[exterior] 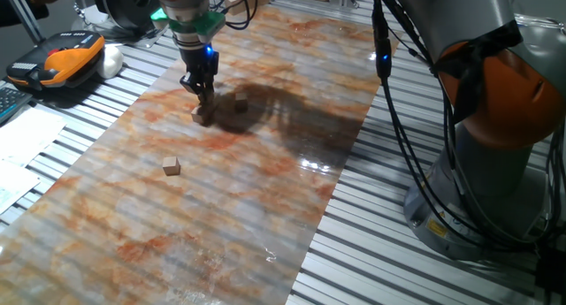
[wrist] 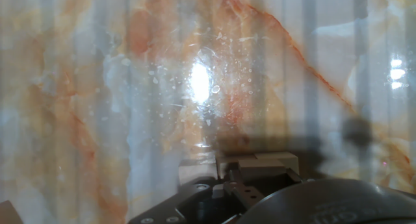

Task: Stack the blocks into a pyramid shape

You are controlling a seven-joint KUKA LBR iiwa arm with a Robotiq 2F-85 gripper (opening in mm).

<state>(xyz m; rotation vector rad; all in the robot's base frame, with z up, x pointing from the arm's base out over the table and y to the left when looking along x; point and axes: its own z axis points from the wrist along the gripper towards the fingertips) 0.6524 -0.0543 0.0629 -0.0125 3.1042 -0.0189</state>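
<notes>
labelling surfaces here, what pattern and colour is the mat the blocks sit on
Marble-like: whitish-grey with orange-rust veins. The mat shows best in the fixed view.

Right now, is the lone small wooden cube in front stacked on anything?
No. The small light-brown wooden cube sits alone, flat on the marbled sheet.

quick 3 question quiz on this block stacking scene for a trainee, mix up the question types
1. True or false: the gripper is right down at a block on the marbled mat.
2. Multiple choice: how many blocks are plain to see in the fixed view? A) one B) three C) six
3. Short answer: which block lies nearest the camera in the fixed view, and is it touching any other?

Key
1. True.
2. B: the block at the gripper, one just right of it, and a lone block.
3. The lone block; it touches nothing else.
</notes>
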